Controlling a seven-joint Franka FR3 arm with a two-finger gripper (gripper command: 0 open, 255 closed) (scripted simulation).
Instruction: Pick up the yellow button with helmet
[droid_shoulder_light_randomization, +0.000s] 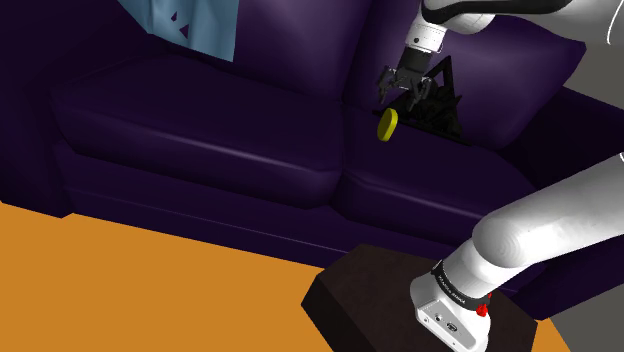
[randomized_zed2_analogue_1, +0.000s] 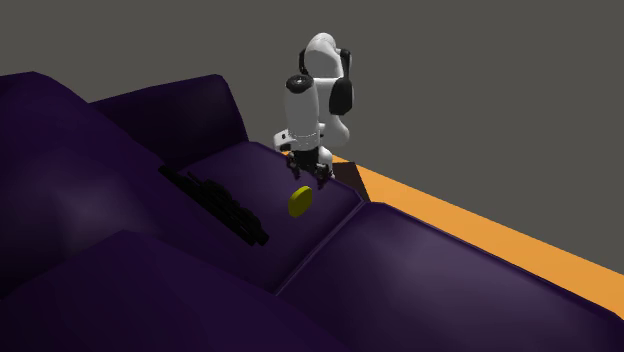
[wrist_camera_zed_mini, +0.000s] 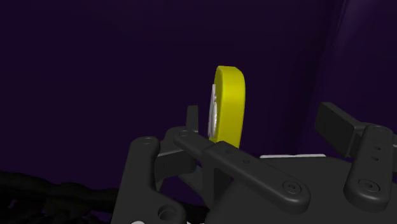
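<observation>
- Shoulder view: the gripper (droid_shoulder_light_randomization: 408, 97) hangs over the purple sofa (droid_shoulder_light_randomization: 200, 140) seat. The yellow button (droid_shoulder_light_randomization: 388, 124) stands on edge just below its tips. I judge this the approach to the grasp.
- Second exterior view: the button (randomized_zed2_analogue_1: 299, 201) sits under the gripper (randomized_zed2_analogue_1: 310, 174), apart from a black jagged object (randomized_zed2_analogue_1: 220, 208).
- Wrist view: here the gripper (wrist_camera_zed_mini: 262, 124) fingers show, spread wide. The button (wrist_camera_zed_mini: 229, 105) stands close to one and clear of the other, unheld. The next move calls for centring, then closing.

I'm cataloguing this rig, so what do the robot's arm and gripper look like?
The arm is glossy white with rounded, tubular links and dark joints. Near its foot sit a black band and a small red knob. The gripper is all black, built from bars pinned with round pivots.
</observation>
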